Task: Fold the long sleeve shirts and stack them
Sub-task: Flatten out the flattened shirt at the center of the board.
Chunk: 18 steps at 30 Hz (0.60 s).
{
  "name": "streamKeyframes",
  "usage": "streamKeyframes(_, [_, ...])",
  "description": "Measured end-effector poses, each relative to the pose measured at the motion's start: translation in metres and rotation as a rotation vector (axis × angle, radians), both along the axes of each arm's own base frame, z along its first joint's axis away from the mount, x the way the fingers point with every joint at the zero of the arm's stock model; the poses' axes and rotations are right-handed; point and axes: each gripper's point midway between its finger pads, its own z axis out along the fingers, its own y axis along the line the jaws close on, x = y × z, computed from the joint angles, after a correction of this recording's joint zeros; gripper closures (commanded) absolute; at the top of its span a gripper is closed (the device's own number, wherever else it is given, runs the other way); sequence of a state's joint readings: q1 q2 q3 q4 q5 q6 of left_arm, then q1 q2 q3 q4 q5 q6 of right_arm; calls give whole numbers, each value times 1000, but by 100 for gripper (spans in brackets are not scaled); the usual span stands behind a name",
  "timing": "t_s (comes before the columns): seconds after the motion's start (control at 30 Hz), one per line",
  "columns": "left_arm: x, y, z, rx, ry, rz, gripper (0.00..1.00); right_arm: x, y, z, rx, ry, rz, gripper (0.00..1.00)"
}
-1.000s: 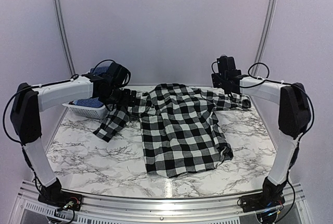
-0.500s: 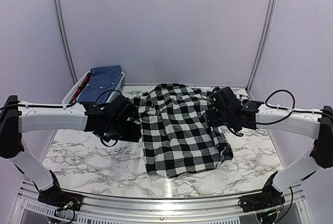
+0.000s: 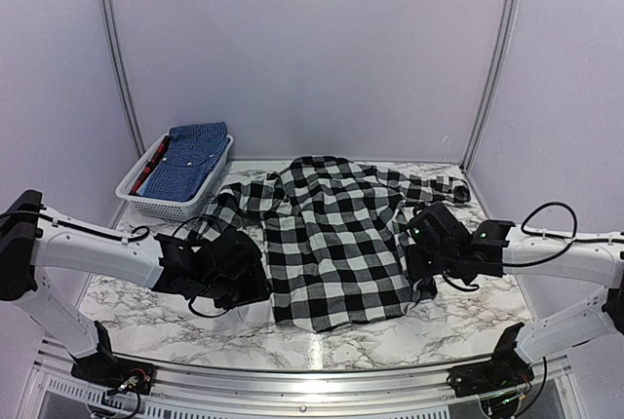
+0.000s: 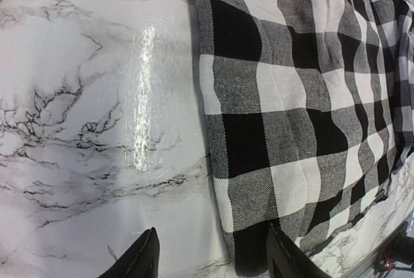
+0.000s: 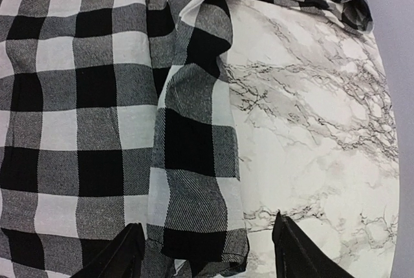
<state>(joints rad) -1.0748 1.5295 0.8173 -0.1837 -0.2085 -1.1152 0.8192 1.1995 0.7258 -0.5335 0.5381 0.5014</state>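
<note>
Cloth of the checked shirt (image 3: 336,244), flat mid-frame on the surface (image 3: 166,317), looks limp and light, probably best pinched at its lower hem corners by the left gripper (image 4: 213,255) and right gripper (image 5: 207,255), both about half open.

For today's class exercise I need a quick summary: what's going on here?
Two robot arms are working on a checked shirt spread on the marble table. The left gripper and right gripper, both open, sit low at its near corners, holding nothing. A blue shirt lies in the basket back left.
</note>
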Motion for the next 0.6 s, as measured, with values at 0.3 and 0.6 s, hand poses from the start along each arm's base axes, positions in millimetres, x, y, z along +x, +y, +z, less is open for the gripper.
streamKeyframes(0.3, [-7, -9, -15, -35, 24, 73, 59, -2, 2, -19, -34, 57, 11, 40])
streamKeyframes(0.6, [-24, -26, -34, -30, 53, 52, 70, -4, 4, -25, -47, 72, 16, 41])
